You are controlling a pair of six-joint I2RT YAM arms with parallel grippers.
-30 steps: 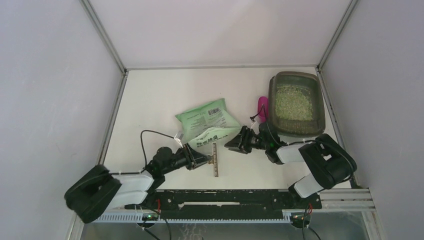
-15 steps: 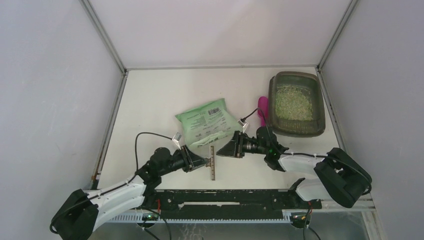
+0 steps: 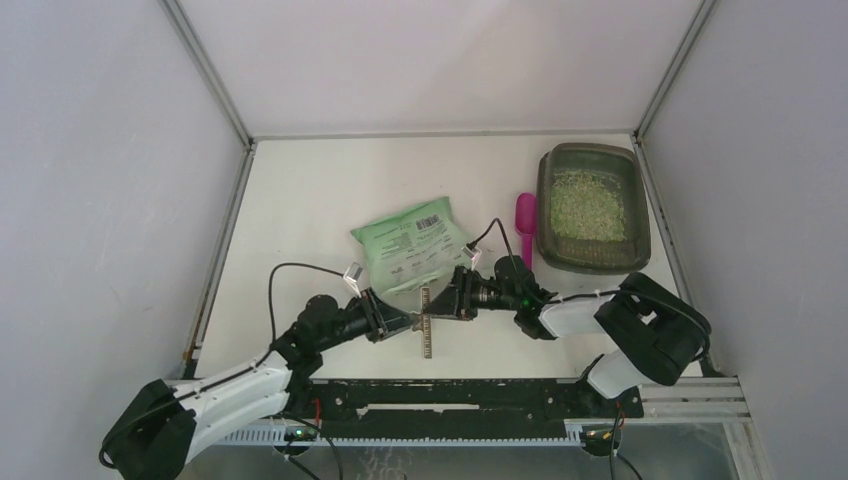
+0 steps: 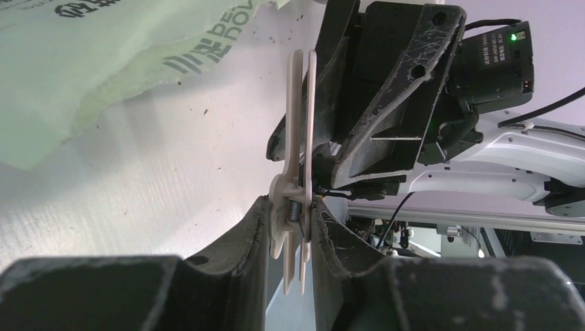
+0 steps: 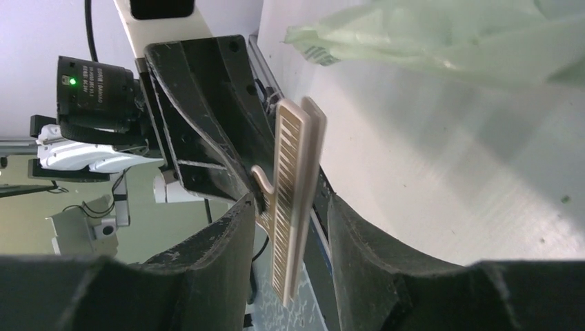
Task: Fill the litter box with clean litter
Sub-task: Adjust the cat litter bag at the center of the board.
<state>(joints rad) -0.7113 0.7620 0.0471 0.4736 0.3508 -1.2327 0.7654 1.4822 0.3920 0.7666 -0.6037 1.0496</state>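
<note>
One litter box (image 3: 592, 262) sits in the far right corner of the worktop (image 3: 320, 200). Its long axis runs from near to far along the right edge and its open top faces up. Clean litter (image 3: 585, 205) lies inside as one loose, pale greenish bed that covers most of the floor. One magenta scoop (image 3: 525, 222) lies just left of the box, parallel to it, with its handle toward the near edge.

One green bag (image 3: 410, 245) lies flat near the middle of the worktop. It is turned at an angle, with its barcode end toward the far edge. Just off its near edge, one long beige clip (image 3: 427, 325) points near to far.

The left hand (image 3: 400, 322) reaches in from the left and is clamped on the clip at its spring hinge, with a finger pressed to each side. The right hand (image 3: 452, 300) comes from the opposite side, its fingers apart and straddling the far part of the same clip, close against it. Neither hand is near the litter box.
</note>
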